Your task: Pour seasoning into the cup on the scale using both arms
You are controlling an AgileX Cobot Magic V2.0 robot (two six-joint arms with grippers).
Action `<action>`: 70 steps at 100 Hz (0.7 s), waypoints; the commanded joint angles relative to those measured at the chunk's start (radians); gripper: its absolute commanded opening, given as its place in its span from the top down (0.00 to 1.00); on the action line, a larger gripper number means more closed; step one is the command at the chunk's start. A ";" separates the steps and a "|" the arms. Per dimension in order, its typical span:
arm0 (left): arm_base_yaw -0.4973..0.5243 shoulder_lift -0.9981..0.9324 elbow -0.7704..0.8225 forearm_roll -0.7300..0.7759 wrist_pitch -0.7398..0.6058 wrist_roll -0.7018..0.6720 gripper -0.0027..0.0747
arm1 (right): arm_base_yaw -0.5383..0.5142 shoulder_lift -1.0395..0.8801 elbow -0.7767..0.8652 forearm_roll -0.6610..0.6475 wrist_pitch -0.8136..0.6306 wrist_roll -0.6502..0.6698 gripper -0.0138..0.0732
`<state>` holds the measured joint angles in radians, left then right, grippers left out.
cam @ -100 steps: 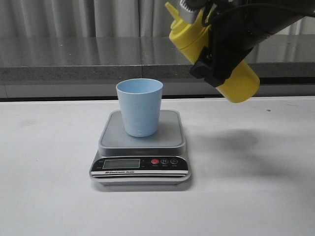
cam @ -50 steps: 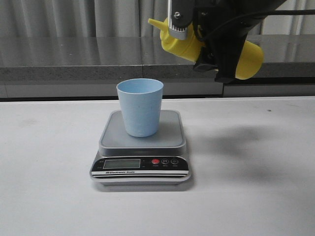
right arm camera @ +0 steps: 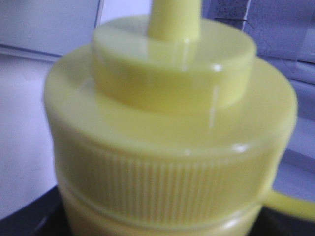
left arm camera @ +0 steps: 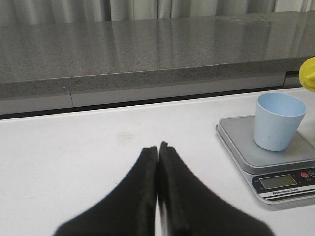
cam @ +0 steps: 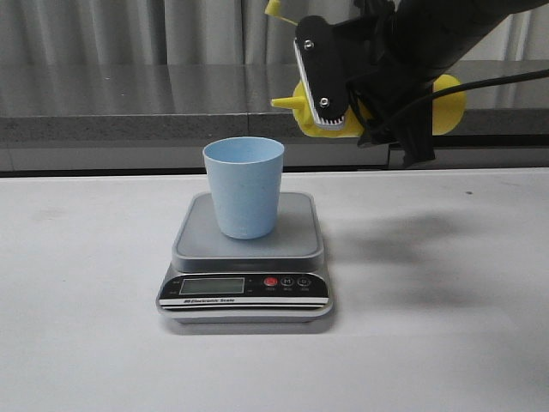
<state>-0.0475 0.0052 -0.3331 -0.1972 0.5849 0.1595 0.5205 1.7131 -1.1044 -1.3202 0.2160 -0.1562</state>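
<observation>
**A:** Start with the big things. Why is the bench laid out like this?

**B:** The scale sits near the middle with its display facing the camera, so a reading can be taken while pouring. The cup stands upright on the grey platform, mouth open to the top, ready to receive.

**A:** And the arm above it?

**B:** The right claw is clamped around the seasoning, holding it in the air above and to the right of the cup. The bottle lies roughly horizontal, nozzle pointing left toward the cup. I judge that's a tilt toward pouring, but the tip isn't over the rim yet.

**A:** The cap?

**B:** It appears to hang off on its tether above the nozzle, so the spout looks free. The right wrist view shows only the shoulder and base of the nozzle, blurred.

**A:** The left claw?

**B:** Fingers pressed together, holding nothing, high over the bench and well apart from the scale. It seems parked out of the way.
</observation>
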 commanded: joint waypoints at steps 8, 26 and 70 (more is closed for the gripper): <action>0.000 0.013 -0.026 -0.017 -0.075 -0.001 0.99 | 0.015 -0.040 -0.045 -0.087 0.010 -0.005 0.43; 0.000 0.013 -0.026 -0.017 -0.075 -0.001 0.99 | 0.035 -0.012 -0.045 -0.166 0.049 -0.004 0.43; 0.000 0.013 -0.026 -0.017 -0.075 -0.001 0.99 | 0.055 0.006 -0.045 -0.257 0.106 -0.003 0.43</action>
<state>-0.0475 0.0052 -0.3331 -0.1972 0.5849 0.1595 0.5751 1.7678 -1.1127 -1.5325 0.2907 -0.1562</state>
